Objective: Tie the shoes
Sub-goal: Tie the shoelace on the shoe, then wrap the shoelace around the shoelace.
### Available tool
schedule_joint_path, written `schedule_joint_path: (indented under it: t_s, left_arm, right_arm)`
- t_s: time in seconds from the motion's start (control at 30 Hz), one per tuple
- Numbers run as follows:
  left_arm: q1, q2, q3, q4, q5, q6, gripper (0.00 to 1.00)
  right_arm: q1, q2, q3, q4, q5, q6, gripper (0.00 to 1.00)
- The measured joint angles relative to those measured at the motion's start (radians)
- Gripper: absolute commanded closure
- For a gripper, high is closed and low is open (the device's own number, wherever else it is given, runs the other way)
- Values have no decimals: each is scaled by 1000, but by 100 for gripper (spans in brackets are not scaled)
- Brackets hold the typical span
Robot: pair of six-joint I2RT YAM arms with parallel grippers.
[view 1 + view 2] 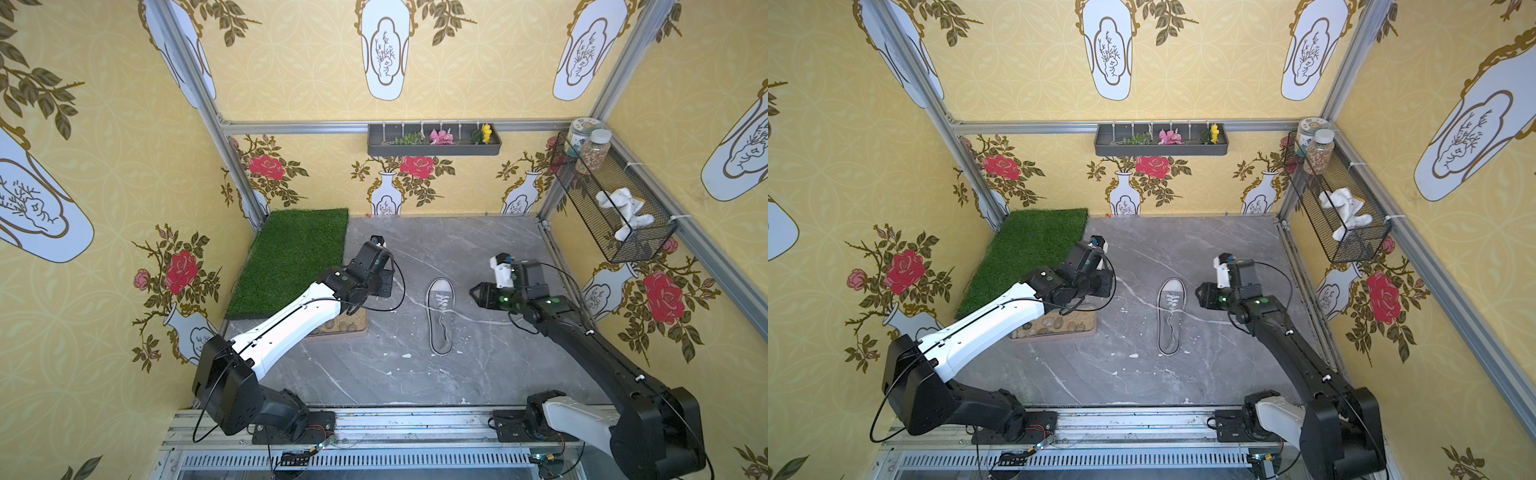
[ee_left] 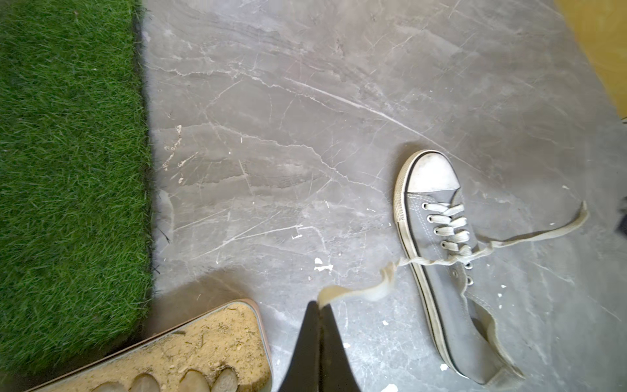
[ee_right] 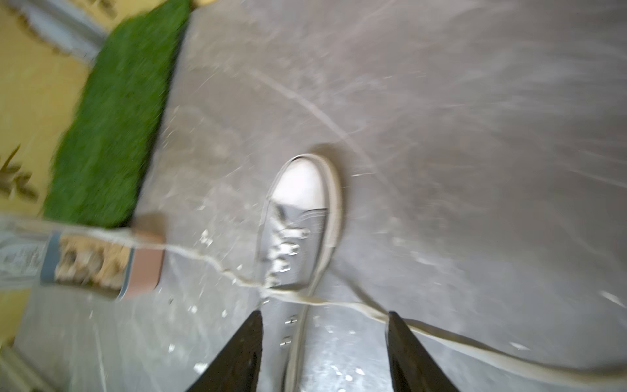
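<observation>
The grey canvas sneaker (image 1: 440, 316) lay near the middle of the marble tabletop (image 1: 374, 374), between the two arms, with its white toe cap toward the back wall. The left hand (image 2: 319, 305) was pinched shut on the tip of the left lace (image 2: 356, 292), which ran slack back to the eyelets. The right hand (image 3: 324, 315) hung with its fingers well apart over the right lace (image 3: 339, 302), gripping nothing. A tray of pebbles (image 2: 203, 339) sat just beside the left hand.
</observation>
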Motion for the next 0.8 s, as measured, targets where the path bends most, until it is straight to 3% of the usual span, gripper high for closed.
schedule_joint_path:
  t_s: [0.1, 0.27, 0.6, 0.8]
  left_arm:
    - [0, 0, 32, -23, 19, -5, 100]
    - [0, 0, 83, -36, 50, -17, 100]
    - [0, -10, 103, -54, 80, -18, 100]
    - [0, -9, 103, -62, 93, -18, 100]
  right_arm:
    - [109, 61, 3, 38, -39, -61, 41]
    - [179, 154, -2, 121, -90, -150, 42]
    - [204, 351, 63, 232, -97, -249, 47]
    - [216, 392, 85, 276, -108, -261, 53]
